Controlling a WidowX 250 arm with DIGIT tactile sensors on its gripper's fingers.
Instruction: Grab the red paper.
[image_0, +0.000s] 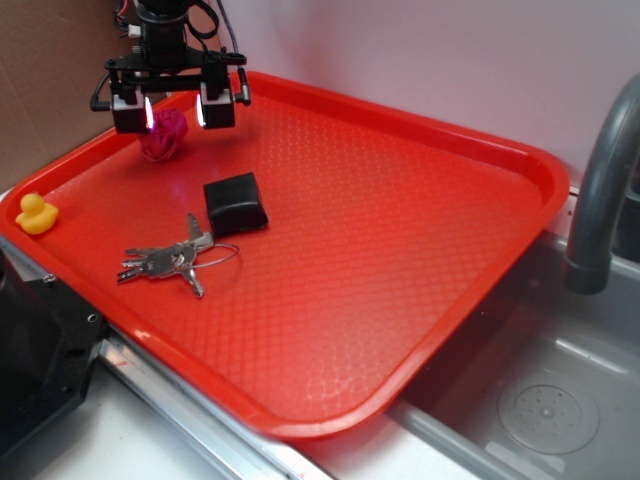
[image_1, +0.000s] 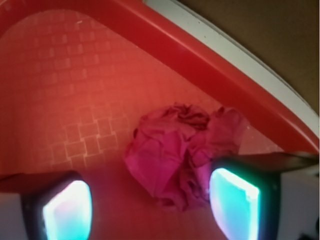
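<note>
red paper (image_0: 164, 135) partly behind tool (image_0: 173, 112); faucet (image_0: 600, 190) cropped

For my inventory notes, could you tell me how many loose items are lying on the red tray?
4: the red paper at the back beneath the gripper, the black box mid-tray, the keys in front of it, the duck at the left rim. None seem hidden.

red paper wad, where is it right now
In the exterior view the crumpled crimson-pink paper wad sits near the far left corner of the red plastic tray, between the open claw's fingers, behind the small black box.
</note>
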